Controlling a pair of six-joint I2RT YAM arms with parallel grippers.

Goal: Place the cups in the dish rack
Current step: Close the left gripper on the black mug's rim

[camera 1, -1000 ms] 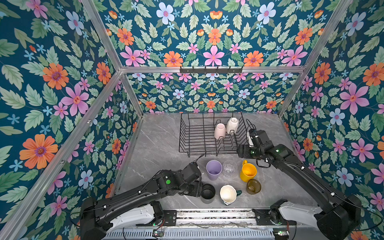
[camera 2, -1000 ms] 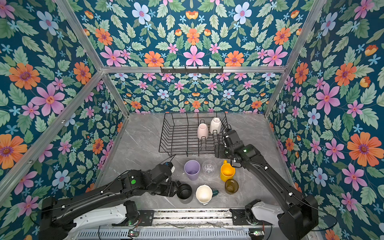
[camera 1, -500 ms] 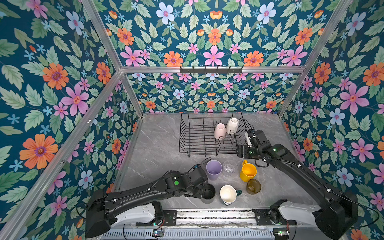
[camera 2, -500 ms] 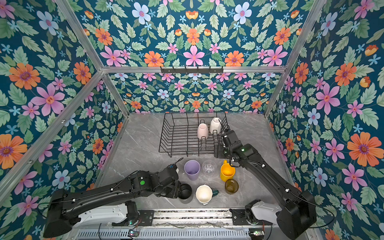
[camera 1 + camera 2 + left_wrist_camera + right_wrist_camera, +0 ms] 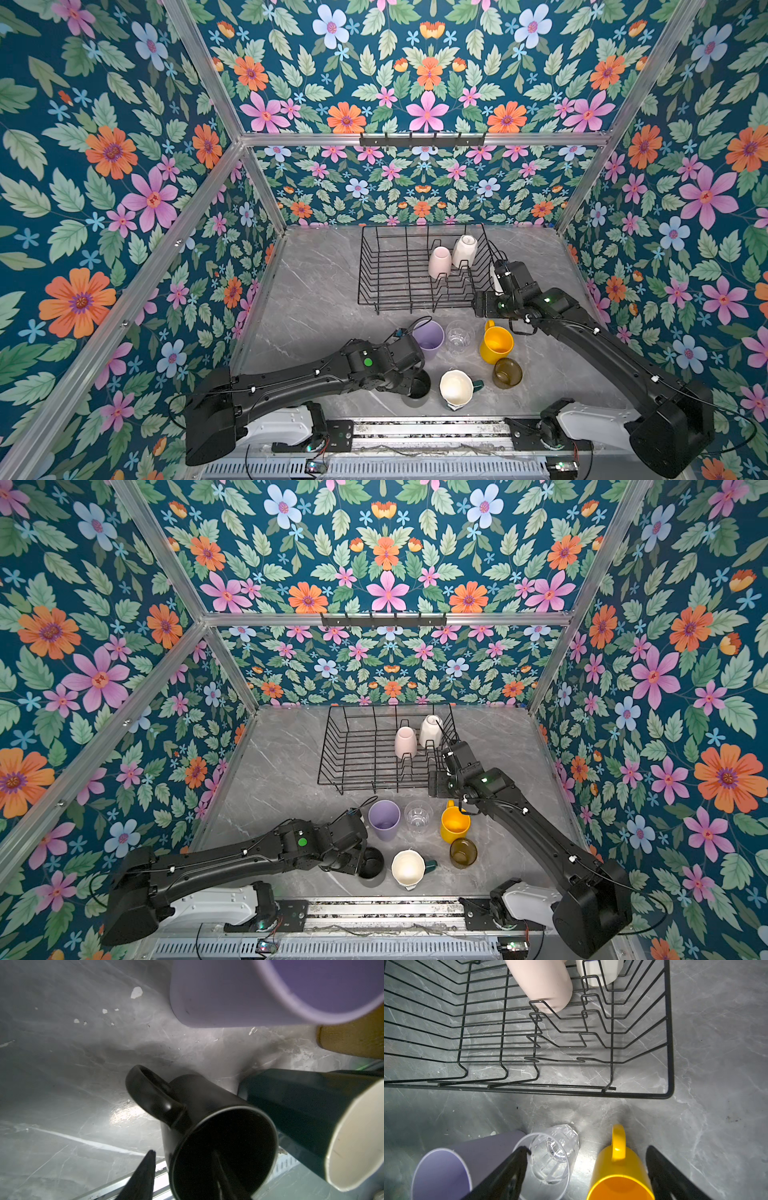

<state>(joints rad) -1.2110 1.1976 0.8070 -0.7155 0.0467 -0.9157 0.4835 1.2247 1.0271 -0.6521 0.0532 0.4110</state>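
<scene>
near edge of the table (image 5: 324, 282), left of centre: the black mug (image 5: 417, 395) stands upright with its mouth up. the left gripper (image 5: 409, 380) is at its rim. in the left wrist view the fingers (image 5: 145, 1176) are apart and straddle the mug wall beside the handle, one outside and one inside the mug; the outer finger sits just short of the wall, so no clamp is seen.

just beside it, toward the right edge: the dark green cream-lined mug (image 5: 456, 387), handle pointing right. next along: the amber glass (image 5: 507, 372), upright.

one row farther from the near edge, left to right: the lilac tumbler (image 5: 429, 338), the clear glass (image 5: 459, 337), the yellow mug (image 5: 496, 344). all three are upright with mouths up. the yellow mug's handle points toward the far edge.

the right gripper (image 5: 588, 1149) hangs above this row, between the yellow mug and the near right corner of the dish rack (image 5: 529, 1091). its fingers (image 5: 517, 1167) are spread wide and hold nothing.

toward the far edge: the dish rack stands on the table. in its right half, the pale pink mug (image 5: 439, 262) and the white mug (image 5: 464, 250) sit mouth down, the white mug nearer the rack's far right corner.
</scene>
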